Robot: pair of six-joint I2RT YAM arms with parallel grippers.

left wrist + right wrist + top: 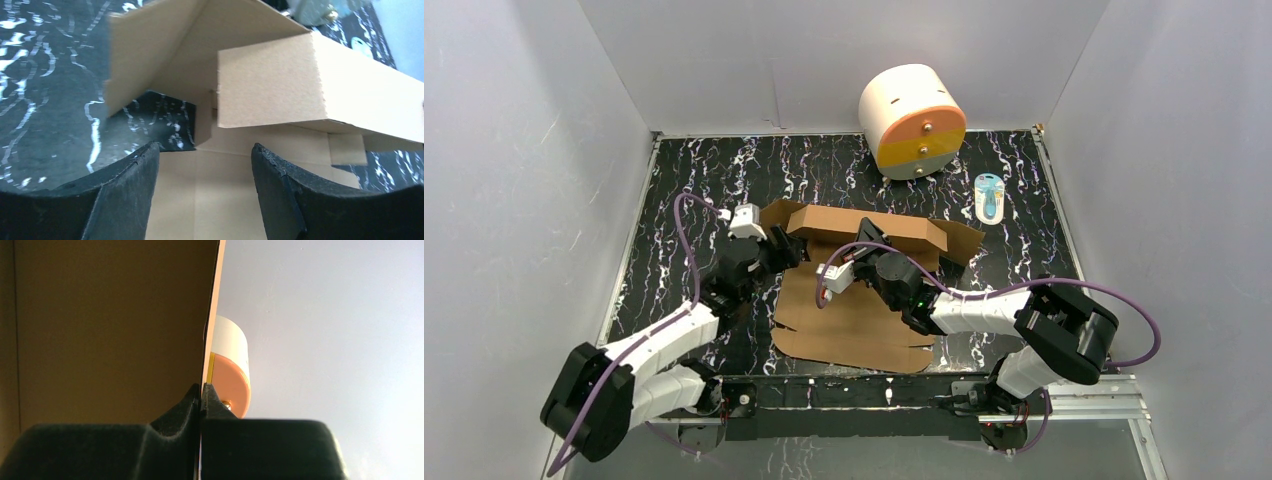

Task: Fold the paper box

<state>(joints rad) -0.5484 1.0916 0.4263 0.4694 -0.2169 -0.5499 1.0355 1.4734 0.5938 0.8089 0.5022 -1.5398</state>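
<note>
The paper box is a brown cardboard sheet lying mid-table, its far part folded up into a raised wall with side flaps. My left gripper is open at the box's left far corner, its jaws over the flat sheet and facing the raised flaps. My right gripper is shut on the edge of a raised cardboard panel, which stands between its pads.
A white cylinder with an orange-yellow face stands at the back, also behind the panel in the right wrist view. A small pale-blue item lies at the back right. White walls enclose the black marbled table.
</note>
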